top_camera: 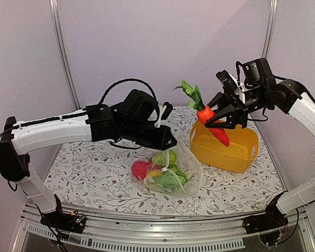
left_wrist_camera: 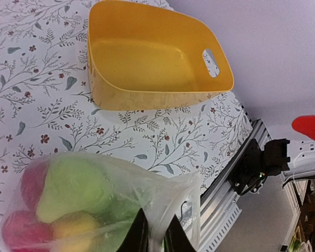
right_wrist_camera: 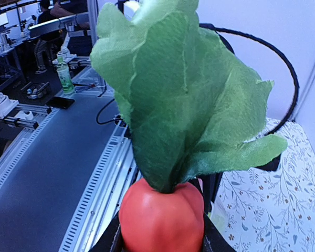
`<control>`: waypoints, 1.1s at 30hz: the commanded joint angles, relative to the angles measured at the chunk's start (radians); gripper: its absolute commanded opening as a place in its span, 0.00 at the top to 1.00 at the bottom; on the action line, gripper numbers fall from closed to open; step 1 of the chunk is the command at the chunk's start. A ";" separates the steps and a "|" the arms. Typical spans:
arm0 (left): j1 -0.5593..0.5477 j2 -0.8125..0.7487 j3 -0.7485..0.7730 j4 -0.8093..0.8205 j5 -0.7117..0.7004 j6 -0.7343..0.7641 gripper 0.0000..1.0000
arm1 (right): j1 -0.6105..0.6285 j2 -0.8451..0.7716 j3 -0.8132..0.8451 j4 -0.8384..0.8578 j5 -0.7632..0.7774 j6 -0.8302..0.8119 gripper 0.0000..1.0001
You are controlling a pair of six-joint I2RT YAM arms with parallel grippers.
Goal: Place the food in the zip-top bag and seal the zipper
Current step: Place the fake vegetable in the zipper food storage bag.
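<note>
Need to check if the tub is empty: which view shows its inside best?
Left wrist: it looks into the yellow tub, floor bare. Top view shows mostly the outer wall behind the carrot; right wrist misses it.

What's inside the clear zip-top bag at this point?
Through the zip-top bag show a red ball, a yellow ball and green pieces. Anything beneath those is covered. The carrot is outside, held in the right tool.

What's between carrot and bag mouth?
The tub's wall. The carrot hangs in the right gripper over the yellow tub, whose bag-side wall may catch its tip; the left gripper pinches the rim of the zip-top bag.
</note>
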 commanded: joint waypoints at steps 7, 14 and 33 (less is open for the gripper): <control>0.000 0.016 0.027 0.072 0.075 0.053 0.89 | 0.162 0.025 -0.033 0.177 -0.157 0.157 0.78; 0.044 0.024 -0.024 0.101 0.113 0.066 0.88 | 0.204 0.045 -0.248 0.332 -0.079 0.105 0.79; 0.107 0.076 0.029 0.045 0.148 0.130 0.87 | 0.204 0.093 -0.431 0.475 0.168 -0.118 0.88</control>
